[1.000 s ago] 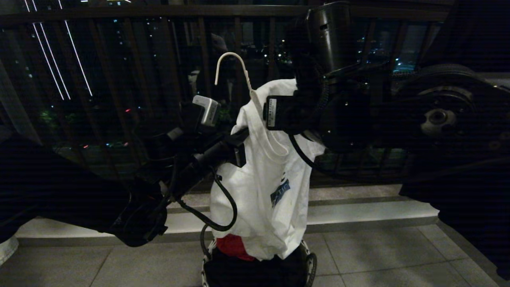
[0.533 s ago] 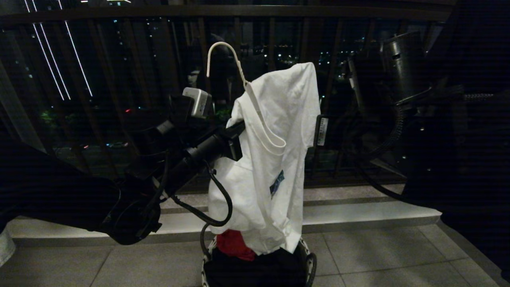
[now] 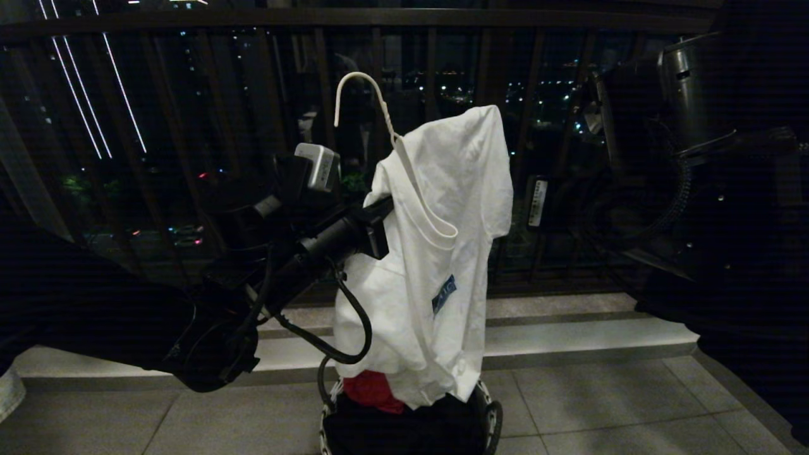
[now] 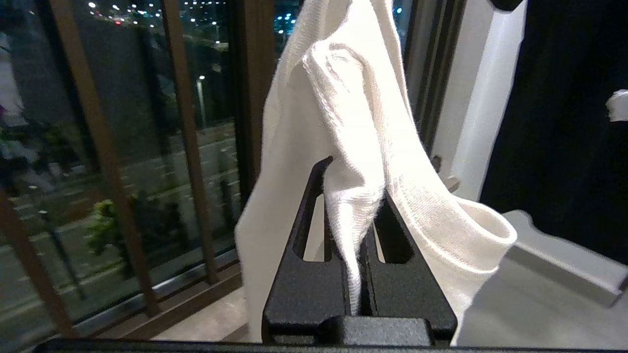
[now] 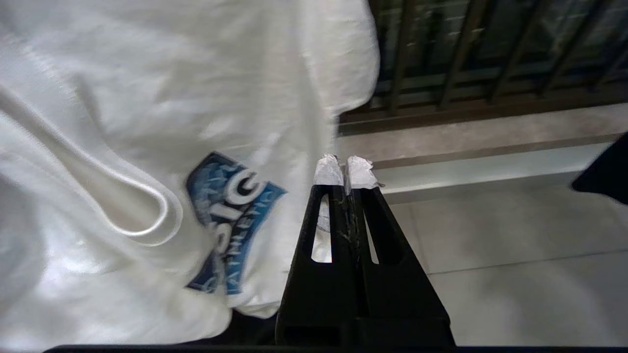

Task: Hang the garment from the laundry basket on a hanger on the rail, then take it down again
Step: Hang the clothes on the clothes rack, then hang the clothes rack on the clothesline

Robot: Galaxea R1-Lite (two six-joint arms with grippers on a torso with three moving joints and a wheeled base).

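Above the laundry basket [image 3: 486, 411], the garment [image 3: 436, 253] hangs half on the hanger [image 3: 366, 101].

The left gripper [image 4: 360, 215] is pinched tight on a fold of the white shirt and holds it up by the balcony bars [image 3: 189, 126]. The right gripper [image 5: 345, 171] is squeezed closed with nothing in it, off beside the shirt. The shirt looks bunched and lopsided, so it could slide off the thin wire and drop back into the basket.

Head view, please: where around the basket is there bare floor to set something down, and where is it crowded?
Bare grey floor tiles lie right of the laundry basket, up to the pale step; more lie left of it under the left arm. Above the basket it is crowded: the white T-shirt on its hanger, pinched by the left tool.
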